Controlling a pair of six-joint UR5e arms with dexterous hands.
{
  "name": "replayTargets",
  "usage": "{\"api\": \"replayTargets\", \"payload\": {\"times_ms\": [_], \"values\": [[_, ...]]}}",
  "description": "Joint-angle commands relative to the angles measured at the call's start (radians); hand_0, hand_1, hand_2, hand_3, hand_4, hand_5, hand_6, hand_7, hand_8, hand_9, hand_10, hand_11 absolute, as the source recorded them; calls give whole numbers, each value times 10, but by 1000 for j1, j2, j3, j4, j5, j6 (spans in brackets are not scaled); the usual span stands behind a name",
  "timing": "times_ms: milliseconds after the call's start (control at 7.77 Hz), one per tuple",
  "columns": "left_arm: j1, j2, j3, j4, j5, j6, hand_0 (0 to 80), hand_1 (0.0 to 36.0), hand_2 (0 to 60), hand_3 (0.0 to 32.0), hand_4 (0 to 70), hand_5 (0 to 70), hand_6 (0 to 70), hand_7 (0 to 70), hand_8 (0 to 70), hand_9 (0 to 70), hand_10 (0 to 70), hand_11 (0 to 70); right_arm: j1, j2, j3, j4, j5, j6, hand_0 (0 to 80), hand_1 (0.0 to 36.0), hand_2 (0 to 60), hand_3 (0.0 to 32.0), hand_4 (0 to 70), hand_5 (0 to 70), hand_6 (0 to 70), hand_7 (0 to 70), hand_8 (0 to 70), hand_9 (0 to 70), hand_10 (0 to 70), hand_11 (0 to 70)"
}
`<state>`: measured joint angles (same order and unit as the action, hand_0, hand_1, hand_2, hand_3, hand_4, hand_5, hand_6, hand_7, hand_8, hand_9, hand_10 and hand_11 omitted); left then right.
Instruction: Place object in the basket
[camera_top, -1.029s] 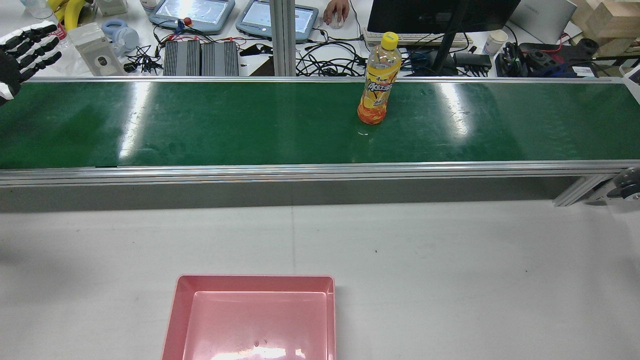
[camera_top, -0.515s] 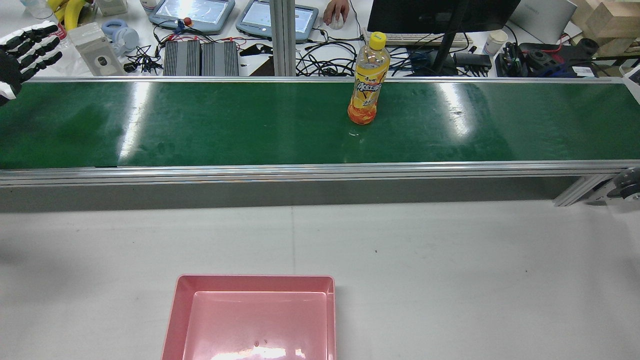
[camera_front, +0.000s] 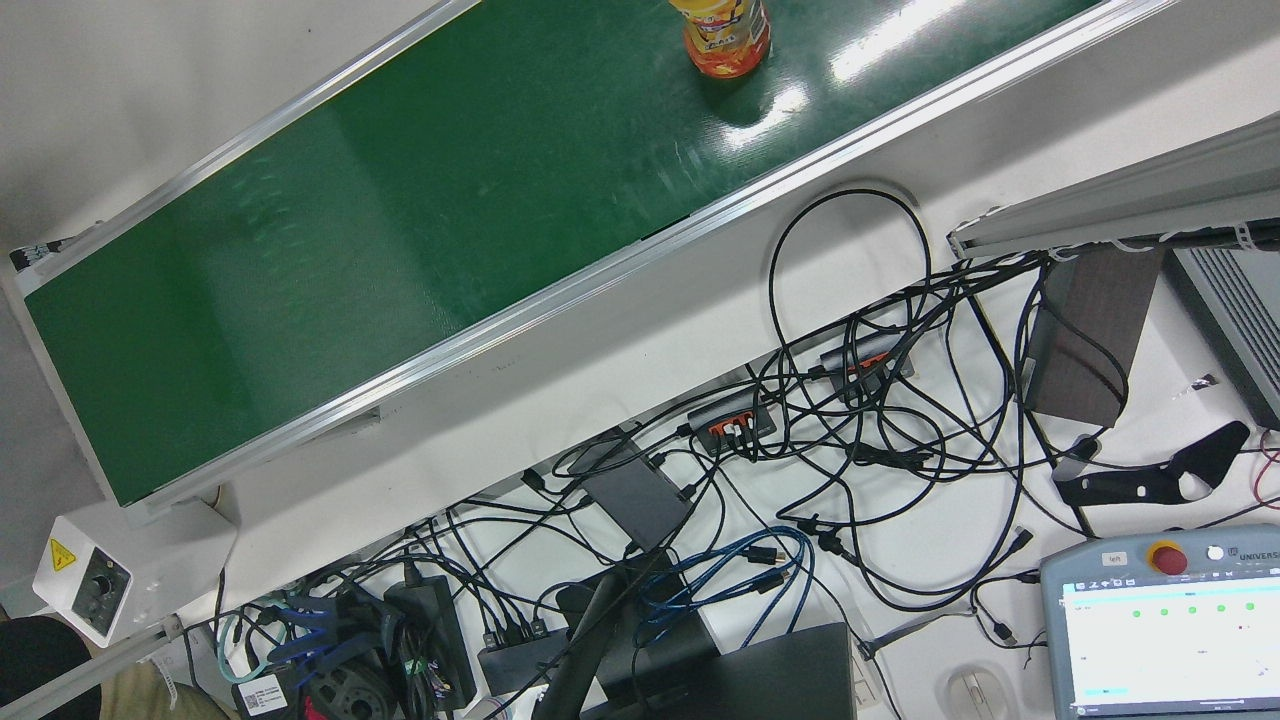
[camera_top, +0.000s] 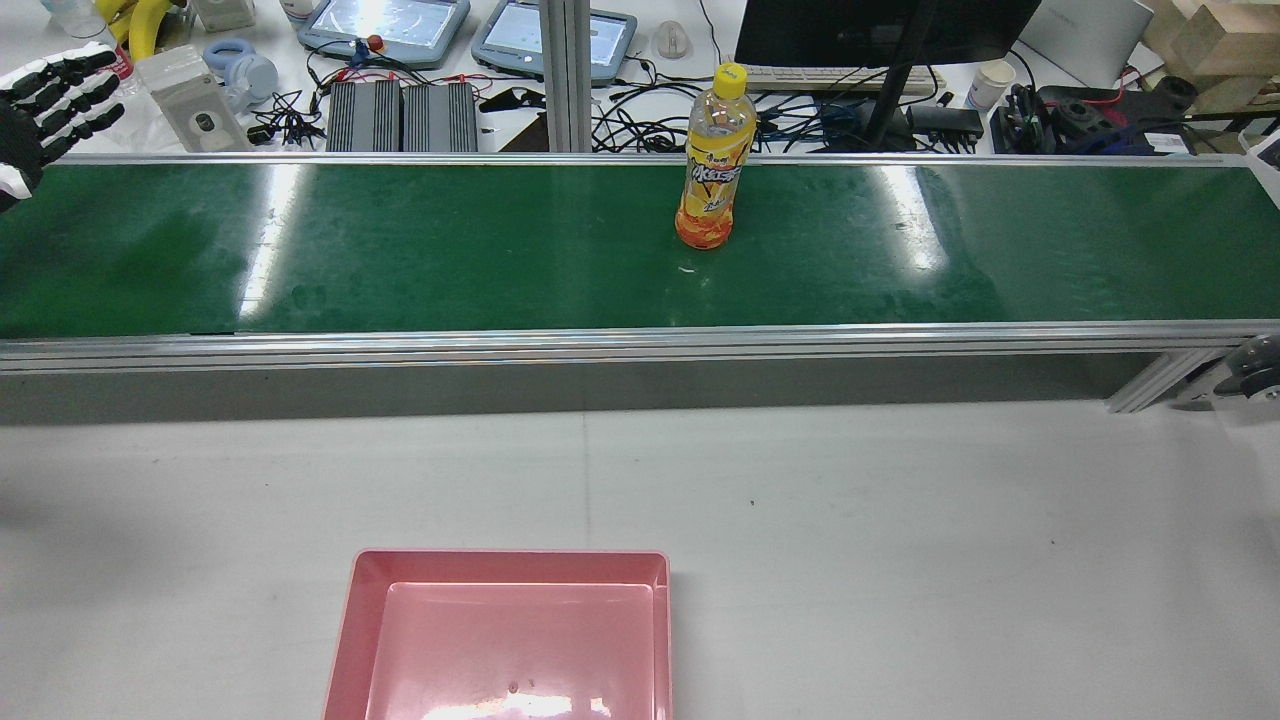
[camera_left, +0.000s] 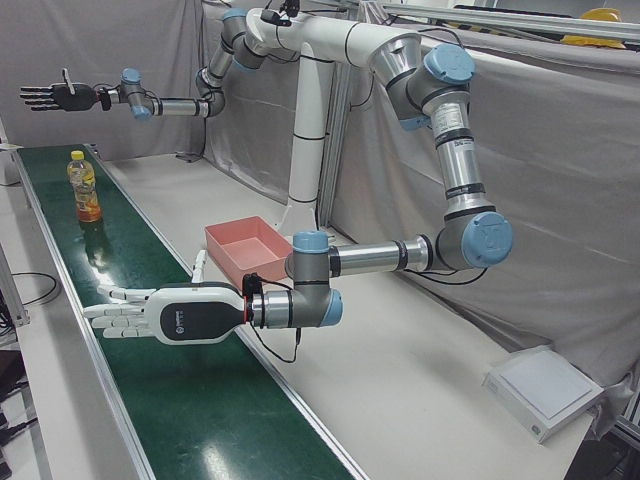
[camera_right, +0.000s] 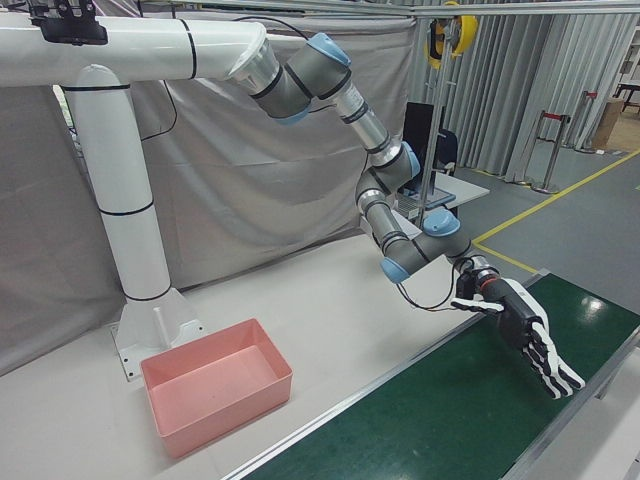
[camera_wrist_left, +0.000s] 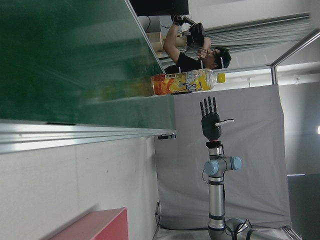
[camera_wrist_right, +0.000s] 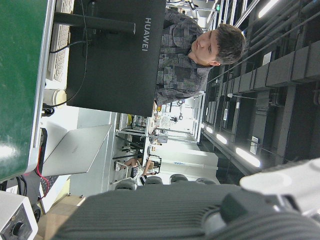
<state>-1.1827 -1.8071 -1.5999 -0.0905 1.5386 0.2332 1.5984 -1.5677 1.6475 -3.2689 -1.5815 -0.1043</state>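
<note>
An orange-drink bottle (camera_top: 712, 160) with a yellow cap stands upright on the green conveyor belt (camera_top: 400, 250), just right of its middle; it also shows as the bottle (camera_front: 725, 35), (camera_left: 85, 187), (camera_wrist_left: 182, 83). The empty pink basket (camera_top: 510, 556) sits on the white table on my side of the belt, also seen as the basket (camera_left: 225, 240), (camera_right: 220, 410). My left hand (camera_top: 50, 100) is open over the belt's left end, far from the bottle, fingers spread (camera_left: 130, 312), (camera_right: 525, 335). My right hand (camera_left: 50, 97) is open, held high beyond the bottle (camera_wrist_left: 211, 120).
Beyond the belt lies a desk (camera_top: 620, 110) crowded with cables, teach pendants and a monitor (camera_top: 880, 30). A person (camera_wrist_left: 192, 50) stands past the belt's far end. A control box (camera_front: 85, 585) sits at one belt end. Grey curtains back the pedestal (camera_left: 305, 150).
The bottle has travelled left along the belt. A person's hand that rested on a mouse at the back has gone. My left hand has stayed almost still.
</note>
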Motion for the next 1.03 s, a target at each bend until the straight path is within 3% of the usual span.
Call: {"api": "replayTargets", "payload": {"times_ms": [0,901], "values": [[2,-1,0,0,0,0,545,22,0,2,107,152,0,0,37,39,40,69,0,0,0,0,0,0,0,0,0,0,0,0,0,0,0,0,0,0],[2,-1,0,0,0,0,548,26,0,0,109,157,0,0,36,37,39,69,0,0,0,0,0,0,0,0,0,0,0,0,0,0,0,0,0,0]]}}
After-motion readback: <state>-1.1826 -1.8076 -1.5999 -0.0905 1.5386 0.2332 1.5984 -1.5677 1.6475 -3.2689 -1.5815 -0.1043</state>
